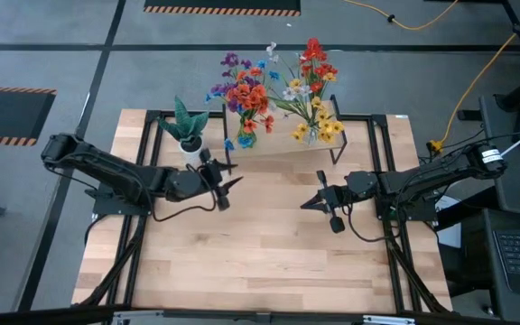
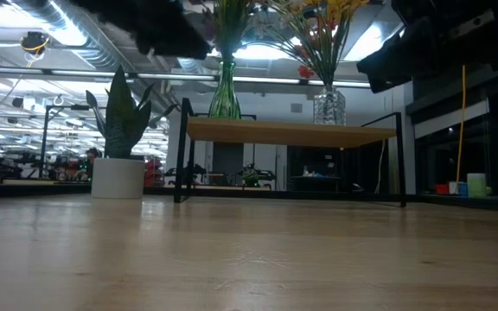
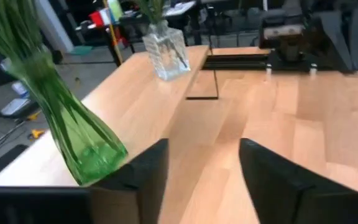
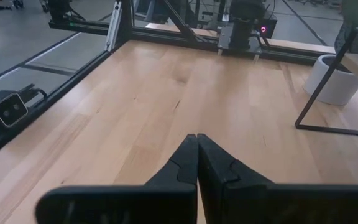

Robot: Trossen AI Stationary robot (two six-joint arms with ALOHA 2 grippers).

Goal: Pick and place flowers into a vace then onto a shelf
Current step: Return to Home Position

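Two bunches of flowers stand in vases on the shelf at the table's far middle. The purple, orange and red flowers are in a green glass vase. The red, white and yellow flowers are in a clear glass vase. Both vases rest on their bases on the shelf board. My left gripper hovers open just near of the shelf's left end, beside the green vase. My right gripper is shut above the table's middle and holds nothing.
A spiky green plant in a white pot stands on the table left of the shelf, close to my left arm. The shelf's black legs stand on the tabletop. Bare light wood spreads toward the near edge.
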